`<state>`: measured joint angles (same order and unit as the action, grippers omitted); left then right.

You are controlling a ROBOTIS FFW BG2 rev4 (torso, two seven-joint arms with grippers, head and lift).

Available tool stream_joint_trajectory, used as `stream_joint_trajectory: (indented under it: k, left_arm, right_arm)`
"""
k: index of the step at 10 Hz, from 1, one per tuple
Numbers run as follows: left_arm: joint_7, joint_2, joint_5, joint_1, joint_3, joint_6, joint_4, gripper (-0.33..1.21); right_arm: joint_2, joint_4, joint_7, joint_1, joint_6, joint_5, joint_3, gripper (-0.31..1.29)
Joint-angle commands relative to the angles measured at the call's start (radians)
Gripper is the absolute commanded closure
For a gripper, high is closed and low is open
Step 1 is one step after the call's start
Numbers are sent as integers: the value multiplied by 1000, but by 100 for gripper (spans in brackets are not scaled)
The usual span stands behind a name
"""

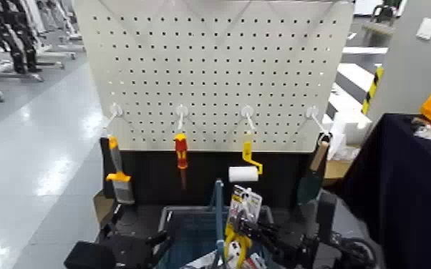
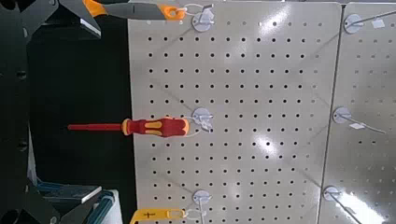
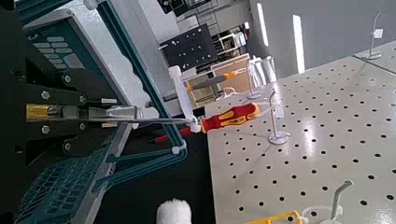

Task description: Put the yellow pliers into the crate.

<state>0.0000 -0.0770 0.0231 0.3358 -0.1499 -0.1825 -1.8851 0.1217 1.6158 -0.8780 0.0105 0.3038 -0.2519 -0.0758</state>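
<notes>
Right gripper is clamped on the carded yellow-handled pliers over the blue-grey mesh crate; left gripper's opening, can't tell.

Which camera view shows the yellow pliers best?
The head view: the yellow pliers on their card, held by the right hand over the crate. The right wrist view shows only the card edge-on; the left wrist view shows nothing.
</notes>
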Motion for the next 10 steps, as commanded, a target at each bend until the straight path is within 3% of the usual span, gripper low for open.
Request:
stream_joint_trajectory:
  k: [1, 3, 4, 5, 6, 7, 10]
  left_arm:
    - [0, 2, 0, -1, 0, 0, 0, 14]
    - [0, 2, 0, -1, 1, -2, 0, 14]
    - [0, 2, 0, -1, 1, -2, 0, 14]
    - [0, 2, 0, 0, 3, -3, 0, 14]
    - [-2, 2, 0, 0, 3, -5, 0, 14]
    - [0, 2, 0, 2, 6, -6, 0, 14]
    - [0, 3, 1, 3, 9, -9, 0, 14]
  right_arm:
    - [6, -8, -6, -6, 1, 20, 1, 107]
    - [7, -16, -4, -6, 5, 39, 2, 106]
    - [7, -19, 2, -6, 20, 39, 4, 72]
    - [7, -17, 4, -6, 26, 42, 10, 20]
    - [7, -13, 7, -4, 21, 43, 10, 9]
    - [6, 3, 25, 3, 6, 45, 17, 10]
    - [-10, 138, 197, 89, -64, 60, 50, 10]
